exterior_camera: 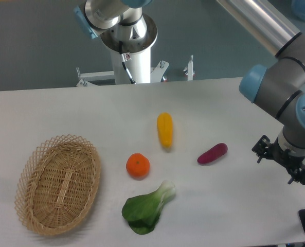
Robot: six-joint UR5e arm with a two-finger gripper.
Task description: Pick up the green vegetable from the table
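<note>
The green vegetable (146, 208) lies on the white table (219, 103) near the front edge. It has dark green leaves toward the front left and a pale stalk end pointing up and to the right. My gripper (283, 159) hangs from the arm at the far right, above the table's right edge and far to the right of the vegetable. Only its black mounting parts show clearly. Its fingers are not distinct, and I see nothing held in them.
An orange (138, 165) sits just above the vegetable. A yellow corn-like piece (165, 129) and a purple oblong vegetable (212, 153) lie farther back and to the right. A wicker basket (58, 183) stands at the left. The robot base (129, 56) is behind the table.
</note>
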